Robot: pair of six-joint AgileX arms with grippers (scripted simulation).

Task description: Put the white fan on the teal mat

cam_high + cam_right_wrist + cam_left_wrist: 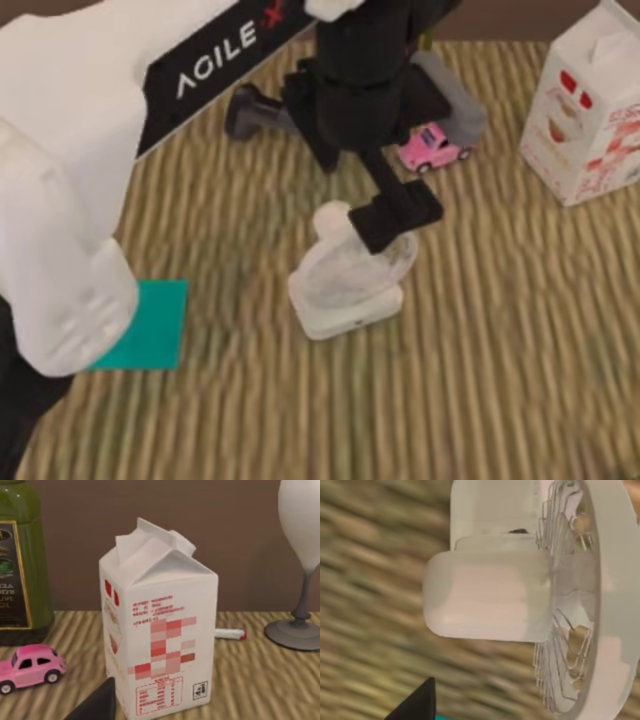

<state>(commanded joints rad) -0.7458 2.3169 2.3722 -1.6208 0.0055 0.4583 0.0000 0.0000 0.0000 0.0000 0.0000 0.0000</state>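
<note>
Woven-mat bench [480,380]: white fan [345,285] right of teal mat [150,325], well apart; left gripper [400,215] over fan head, jaws' state untellable; off-centre grasp risks toppling it.

Fan [345,285] mid-table; mat [145,325] left; carton [590,110] far right.

Ribbed straw-coloured woven table covering [500,340], plain dark brown wall [240,540] behind the table's far edge
</note>
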